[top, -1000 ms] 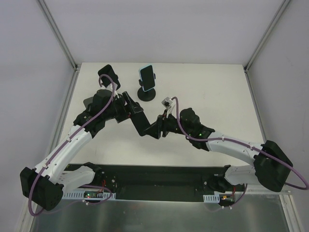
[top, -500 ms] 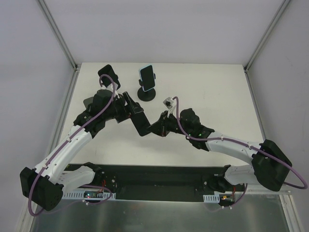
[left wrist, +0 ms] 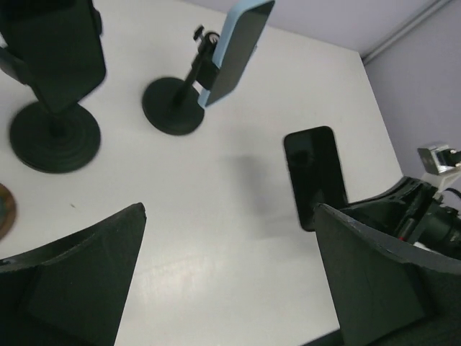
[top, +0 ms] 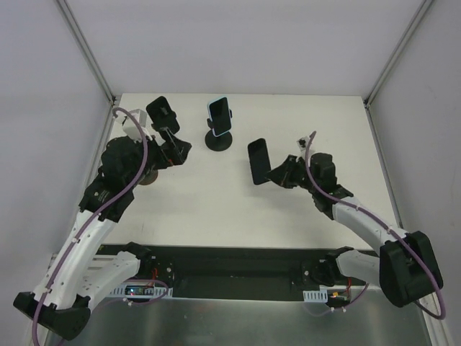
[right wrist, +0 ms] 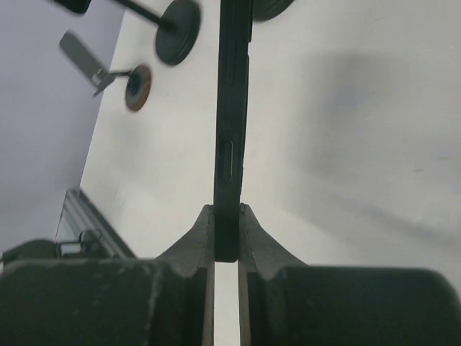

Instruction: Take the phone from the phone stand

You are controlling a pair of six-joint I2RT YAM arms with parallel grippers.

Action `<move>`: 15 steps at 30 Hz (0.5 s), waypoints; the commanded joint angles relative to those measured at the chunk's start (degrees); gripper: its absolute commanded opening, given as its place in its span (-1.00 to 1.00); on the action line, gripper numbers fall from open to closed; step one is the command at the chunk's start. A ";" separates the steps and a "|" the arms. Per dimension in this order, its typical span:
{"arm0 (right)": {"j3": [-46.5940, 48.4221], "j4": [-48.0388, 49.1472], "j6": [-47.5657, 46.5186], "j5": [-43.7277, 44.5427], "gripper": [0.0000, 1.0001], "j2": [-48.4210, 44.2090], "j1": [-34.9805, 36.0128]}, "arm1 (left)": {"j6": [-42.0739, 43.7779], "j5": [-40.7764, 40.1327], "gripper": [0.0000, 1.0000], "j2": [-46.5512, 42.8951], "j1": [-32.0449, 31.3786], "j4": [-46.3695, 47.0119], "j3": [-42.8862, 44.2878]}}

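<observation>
We have the right tool (right wrist: 226, 220) clamped on one end of the black phone (top: 258, 161), holding it above the tabletop (top: 331, 122), to the right of the middle stand (top: 219, 140), which carries a light blue phone (top: 219, 109). Our left tool (left wrist: 229, 216) is spread wide with nothing between its fingers (left wrist: 79, 274), near the left stand (left wrist: 54, 137), which carries a dark phone (left wrist: 57, 50). The black phone touches neither stand
</observation>
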 commanded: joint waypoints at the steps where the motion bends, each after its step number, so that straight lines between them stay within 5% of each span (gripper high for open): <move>1: 4.25 -3.23 0.30 -3.45 -0.98 -3.22 -9.74 | 12.91 -9.51 0.98 -5.80 0.29 0.03 1.18; 7: 10.40 -8.51 -2.42 -6.70 -0.98 4.42 -22.74 | 18.11 -17.79 0.98 -10.91 0.29 0.64 -4.62; 15: 20.59 -10.18 -7.61 -15.14 -0.98 21.54 -29.62 | 21.18 -21.13 0.98 -11.00 0.81 0.64 -6.38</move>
